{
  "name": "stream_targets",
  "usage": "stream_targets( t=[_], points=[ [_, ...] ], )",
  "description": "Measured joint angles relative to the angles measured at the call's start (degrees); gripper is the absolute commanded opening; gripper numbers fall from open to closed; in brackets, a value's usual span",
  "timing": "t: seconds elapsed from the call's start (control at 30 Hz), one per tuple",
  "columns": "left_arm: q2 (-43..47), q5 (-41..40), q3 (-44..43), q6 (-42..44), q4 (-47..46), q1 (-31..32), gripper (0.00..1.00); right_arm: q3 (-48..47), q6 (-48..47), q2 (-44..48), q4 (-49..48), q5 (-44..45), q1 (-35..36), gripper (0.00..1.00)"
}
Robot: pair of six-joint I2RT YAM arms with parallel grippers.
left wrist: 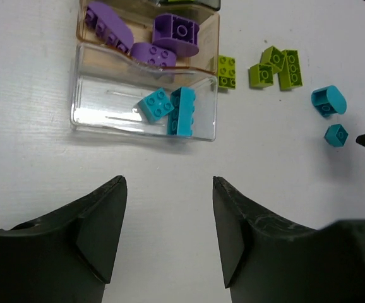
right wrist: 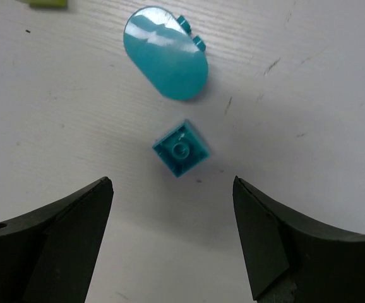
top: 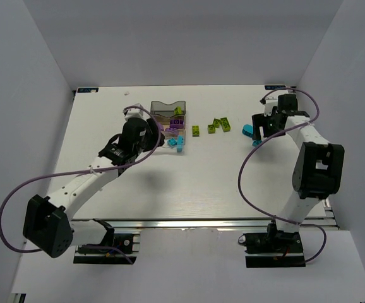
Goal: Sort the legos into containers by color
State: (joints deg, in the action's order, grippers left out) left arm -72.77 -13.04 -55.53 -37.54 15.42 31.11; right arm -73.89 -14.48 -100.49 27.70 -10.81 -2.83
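While the right pincer [right wrist: 172, 183] gapes, small cyan brick [right wrist: 180, 149] just ahead — untouched

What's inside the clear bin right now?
At the clear bin's right end, side by side: a square cyan brick and a longer cyan brick. Rest of floor bare. Overhead, the left arm covers its left side.

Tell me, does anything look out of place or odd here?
Nothing is spilled or broken. Several lime green bricks, a rounded cyan brick and a small cyan brick lie loose on the table, outside the bins. The small one seems to lie hollow side up.
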Motion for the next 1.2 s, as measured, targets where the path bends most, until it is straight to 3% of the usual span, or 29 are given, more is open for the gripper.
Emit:
stream_targets(
  t=[0.3,0.47,0.93,1.2],
  points=[
    [7.1,0.0,7.5,-3.6,1.4,0.0,0.67,-11.2,-15.0,-9.9,10.1,-2.6,0.0,0.76],
    [11.1,-0.3,10.7,-5.2,1.4,0.0,0.67,-12.3,-20.6,-12.0,13.7,-3.5,0.1,0.75],
    [14.6,-1.4,13.1,-7.3,3.2,0.0,0.68,-12.3,-24.5,-15.5,12.7,-1.3,2.5,0.70],
    [15.9,-1.6,13.9,-8.0,4.1,0.0,0.68,-14.4,-24.5,-17.8,12.8,-0.4,2.6,0.60]
  ],
)
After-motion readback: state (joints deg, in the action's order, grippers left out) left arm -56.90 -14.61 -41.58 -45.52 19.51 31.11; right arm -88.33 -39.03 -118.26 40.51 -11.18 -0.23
